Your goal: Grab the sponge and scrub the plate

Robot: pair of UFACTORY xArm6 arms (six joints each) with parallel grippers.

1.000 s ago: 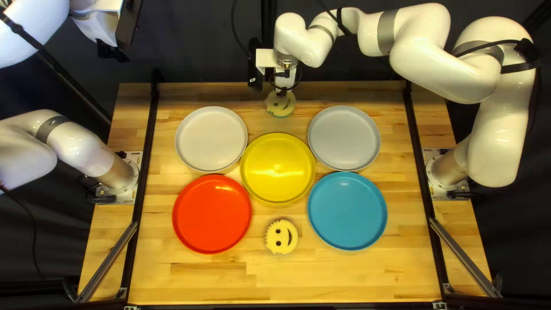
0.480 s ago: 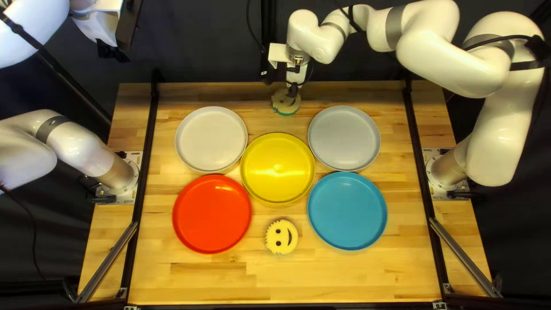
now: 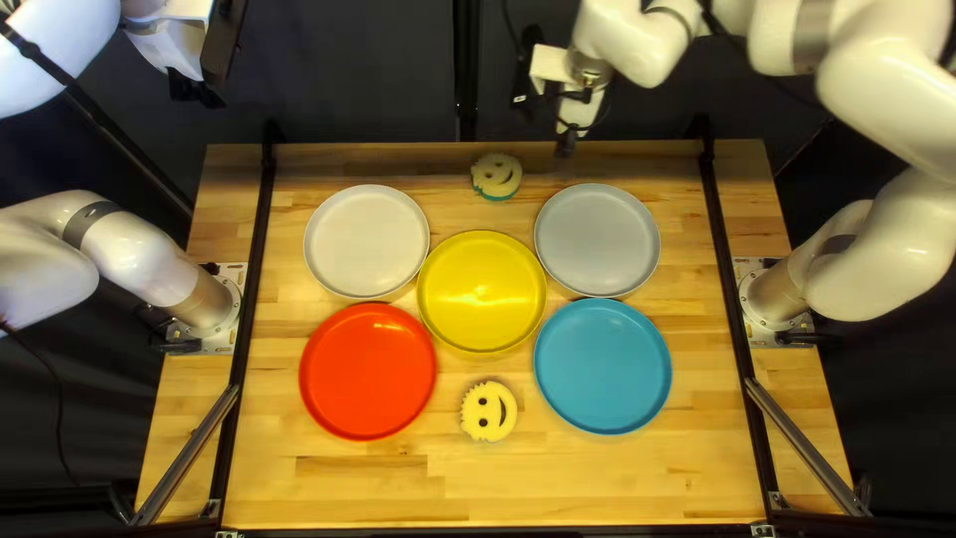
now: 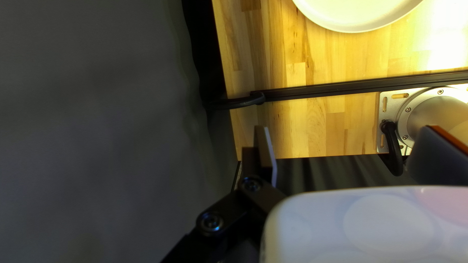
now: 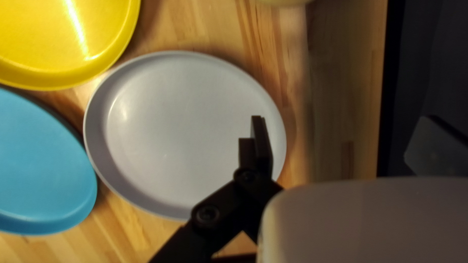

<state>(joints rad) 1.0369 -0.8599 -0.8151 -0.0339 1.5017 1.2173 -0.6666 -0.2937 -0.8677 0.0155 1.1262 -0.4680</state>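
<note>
While neither gripper held anything, the far sponge point(image 3: 496, 176), a round one with a smiling face and no clear long axis, lay on the table point(image 3: 279, 488) near its far edge, between the white plate point(image 3: 366, 241) and the grey plate point(image 3: 597, 239). It sat just to the left of the right gripper point(image 3: 566, 149) in the top left view, so the right was the nearer and needed a sideways shift before lowering. That gripper stood wide, as did the left gripper point(image 3: 194, 92), well off beyond the white plate. The near sponge point(image 3: 488, 410) lay between the red plate point(image 3: 368, 371) and the blue plate point(image 3: 602, 366). Which plate wanted scrubbing I could not tell.
</note>
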